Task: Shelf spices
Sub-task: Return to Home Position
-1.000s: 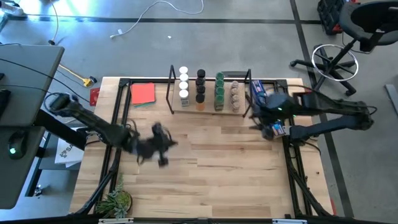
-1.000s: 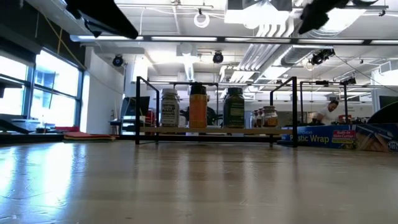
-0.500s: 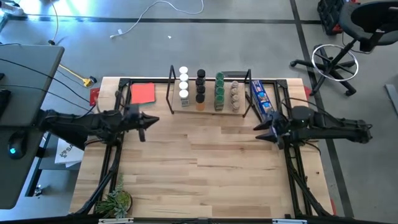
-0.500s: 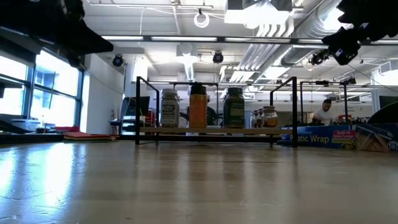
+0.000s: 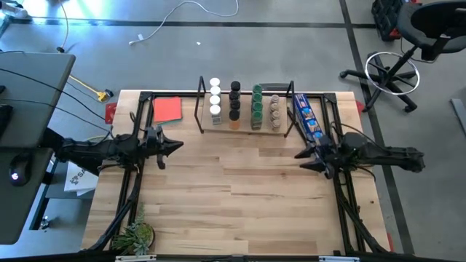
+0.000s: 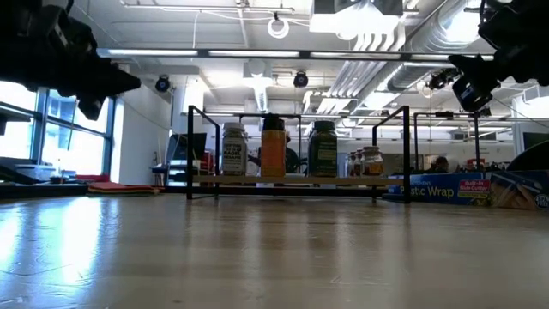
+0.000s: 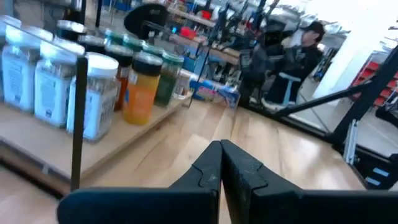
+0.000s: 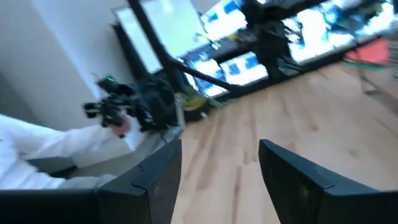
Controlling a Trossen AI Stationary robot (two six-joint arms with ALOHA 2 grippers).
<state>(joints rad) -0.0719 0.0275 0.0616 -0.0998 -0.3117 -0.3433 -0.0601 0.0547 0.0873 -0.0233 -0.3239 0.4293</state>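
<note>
Only one legible print: white "Plastic Wrap" on the long blue packet (image 6: 446,189), low view, with the first letters partly cut by the black end post of the shelf (image 6: 406,154). More print further right on the packet is too small to read. Labels on the spice jars (image 6: 234,150) are unreadable in every view.

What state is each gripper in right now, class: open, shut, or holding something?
Left gripper: shut, holding nothing.
Right gripper: open, holding nothing.
</note>
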